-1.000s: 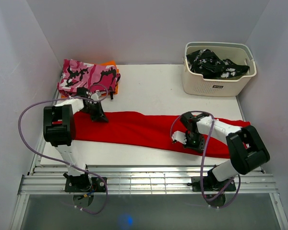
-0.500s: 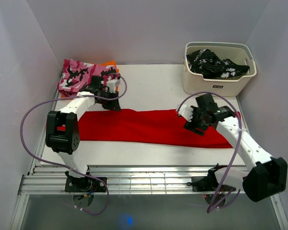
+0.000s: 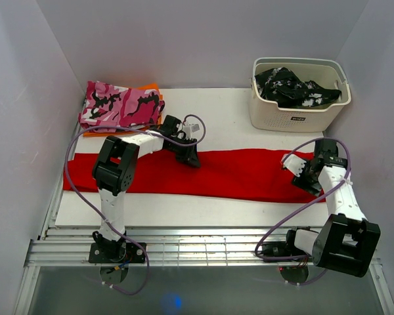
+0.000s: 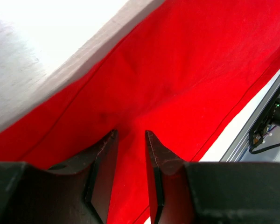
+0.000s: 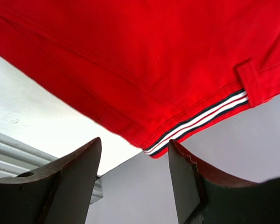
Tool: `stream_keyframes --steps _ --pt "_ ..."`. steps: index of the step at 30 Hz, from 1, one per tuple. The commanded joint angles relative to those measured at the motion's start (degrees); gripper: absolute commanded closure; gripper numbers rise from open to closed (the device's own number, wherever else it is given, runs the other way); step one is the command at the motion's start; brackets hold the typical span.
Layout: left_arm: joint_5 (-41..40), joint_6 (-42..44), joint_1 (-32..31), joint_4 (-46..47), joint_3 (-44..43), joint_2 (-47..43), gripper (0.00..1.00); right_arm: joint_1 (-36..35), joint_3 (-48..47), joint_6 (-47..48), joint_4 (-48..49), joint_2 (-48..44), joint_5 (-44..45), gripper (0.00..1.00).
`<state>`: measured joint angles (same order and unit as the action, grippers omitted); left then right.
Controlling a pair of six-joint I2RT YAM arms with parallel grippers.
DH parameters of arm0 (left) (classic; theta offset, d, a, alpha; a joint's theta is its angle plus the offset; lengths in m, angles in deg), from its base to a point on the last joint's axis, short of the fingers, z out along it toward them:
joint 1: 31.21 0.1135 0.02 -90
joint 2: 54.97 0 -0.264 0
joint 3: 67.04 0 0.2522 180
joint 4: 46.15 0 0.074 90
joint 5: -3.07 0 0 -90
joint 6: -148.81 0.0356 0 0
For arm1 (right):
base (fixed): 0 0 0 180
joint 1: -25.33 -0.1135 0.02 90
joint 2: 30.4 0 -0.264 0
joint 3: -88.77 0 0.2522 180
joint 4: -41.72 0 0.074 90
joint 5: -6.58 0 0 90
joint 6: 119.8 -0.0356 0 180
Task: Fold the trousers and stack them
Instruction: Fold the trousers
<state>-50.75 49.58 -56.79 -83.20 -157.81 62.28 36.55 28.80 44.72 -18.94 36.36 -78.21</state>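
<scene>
The bright-red trousers [image 3: 217,174] lie flat in a long band across the white table. In the right wrist view their striped end [image 5: 200,114] reaches the table's edge. My left gripper [image 3: 192,156] hovers over the band's far edge near the middle. Its jaws stand a little apart, with only red cloth [image 4: 177,70] beneath them and nothing pinched; in the left wrist view the left gripper [image 4: 130,137] points down at the fabric. My right gripper [image 3: 299,172] is at the right end of the trousers. In its own view the right gripper [image 5: 134,142] is wide open and holds nothing.
A pink-black-white camouflage garment [image 3: 118,102] lies folded at the back left on something orange [image 3: 151,87]. A cream basket [image 3: 295,117] at the back right holds a black-and-white garment [image 3: 289,86]. A metal rail [image 3: 203,249] runs along the near edge. Walls close in on both sides.
Both grippers have opened and let go of the trousers. The red band now reaches further left. The left gripper has moved right along its far edge. The right gripper has swung right to the striped end.
</scene>
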Motion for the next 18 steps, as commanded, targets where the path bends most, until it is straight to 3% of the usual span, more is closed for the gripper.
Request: stream_keyframes --steps 1,6,12,15,18 --pt "-1.64 -1.05 0.53 0.35 -0.68 0.95 0.58 1.43 0.77 15.28 1.62 -0.75 0.67 0.35" --pt "-2.17 -1.05 0.71 0.52 0.20 3.16 0.58 4.94 5.61 22.58 7.15 -0.06 1.82 0.35" --pt "-3.75 -0.61 0.89 -0.44 -0.51 3.77 0.58 6.96 6.23 25.06 9.27 2.76 1.64 0.33" --pt "-4.45 -0.61 0.97 -0.53 -0.59 4.30 0.59 8.11 7.28 26.99 11.21 3.72 2.61 0.41" --pt "-5.42 -0.61 1.15 -0.53 -0.59 4.83 0.59 9.51 7.46 28.57 13.31 4.34 3.31 0.64"
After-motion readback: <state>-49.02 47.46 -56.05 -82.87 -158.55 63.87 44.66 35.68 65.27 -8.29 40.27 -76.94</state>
